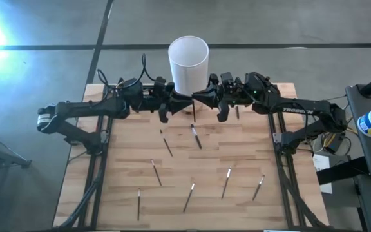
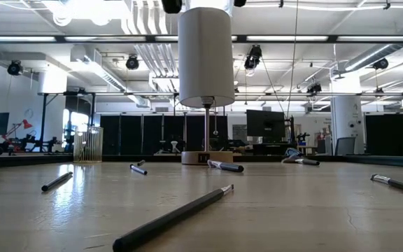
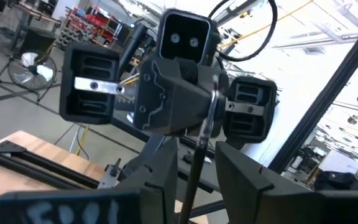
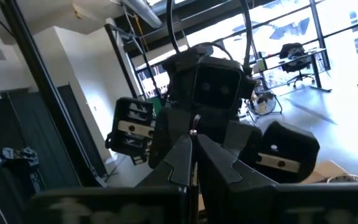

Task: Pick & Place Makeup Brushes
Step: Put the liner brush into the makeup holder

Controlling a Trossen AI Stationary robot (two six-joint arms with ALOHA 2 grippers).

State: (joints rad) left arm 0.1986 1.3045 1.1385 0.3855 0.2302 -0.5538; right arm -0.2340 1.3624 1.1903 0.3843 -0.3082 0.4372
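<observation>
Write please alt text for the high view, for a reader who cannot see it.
Two dark robot arms meet at the far edge of a wooden table, the left claw and the right claw tip to tip just in front of a tall white cylinder. Several thin makeup brushes lie scattered over the table nearer the camera.
</observation>
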